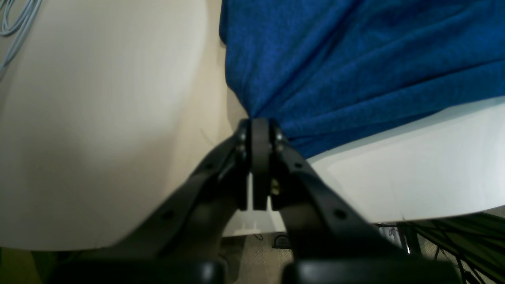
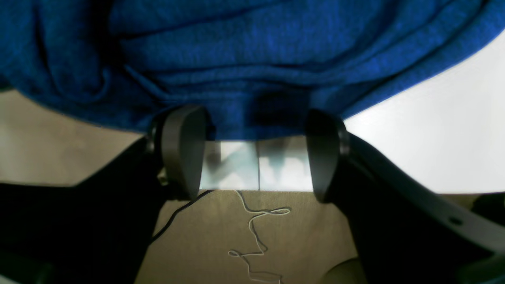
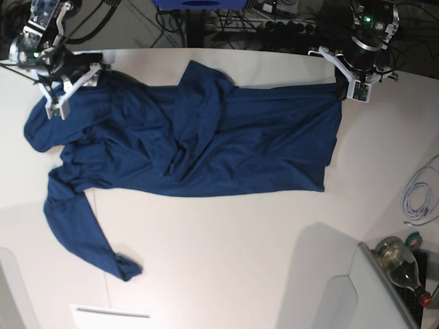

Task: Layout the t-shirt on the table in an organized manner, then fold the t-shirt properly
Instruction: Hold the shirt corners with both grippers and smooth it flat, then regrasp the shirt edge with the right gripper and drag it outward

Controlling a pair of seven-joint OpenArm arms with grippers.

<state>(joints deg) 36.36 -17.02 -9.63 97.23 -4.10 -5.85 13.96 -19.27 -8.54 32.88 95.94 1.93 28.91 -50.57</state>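
The left claw (image 1: 260, 130) is clamped tight on a corner of the shirt (image 1: 355, 67), its jaws pressed together with the blue cloth fanning out in creases toward 1 o'clock. In the base view this claw (image 3: 343, 89) sits at the desk's 1 o'clock edge, on the shirt's hem corner. The right claw (image 2: 256, 152) stands wide open, its two pads apart, with the shirt's (image 2: 252, 59) bunched edge lying just beyond the pads and the desk (image 2: 434, 138) showing pale to its right. In the base view it (image 3: 65, 86) is down at the desk at 10 o'clock, at the edge of the shoulder end. The shirt (image 3: 206, 144) lies spread across the far half of the desk (image 3: 226, 260), rumpled in the middle, one sleeve trailing toward 7 o'clock.
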